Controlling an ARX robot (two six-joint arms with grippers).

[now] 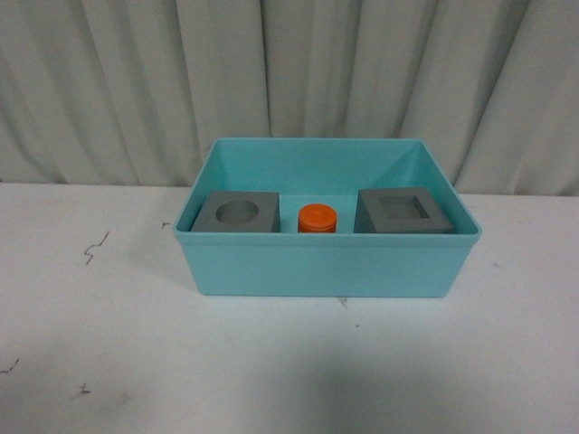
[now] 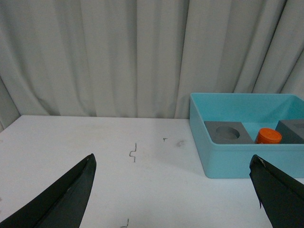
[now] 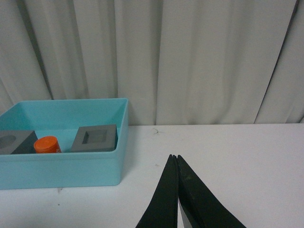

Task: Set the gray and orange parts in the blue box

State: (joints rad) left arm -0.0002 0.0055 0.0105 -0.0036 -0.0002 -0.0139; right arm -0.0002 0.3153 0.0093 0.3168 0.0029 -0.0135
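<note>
The blue box (image 1: 326,267) stands in the middle of the white table. Inside it sit a gray cube with a round recess (image 1: 238,212), an orange cylinder (image 1: 317,218) and a gray cube with a square recess (image 1: 403,211), side by side. The left wrist view shows the blue box (image 2: 237,159), the round-recess cube (image 2: 227,133) and the cylinder (image 2: 268,136), with my left gripper (image 2: 173,164) open over bare table beside the box. In the right wrist view the blue box (image 3: 71,168), cylinder (image 3: 46,144) and square-recess cube (image 3: 95,138) appear; my right gripper (image 3: 174,156) is shut and empty.
A pleated pale curtain (image 1: 289,72) hangs behind the table. Small dark marks (image 1: 95,247) dot the white tabletop to the left of the box. Neither arm shows in the front view.
</note>
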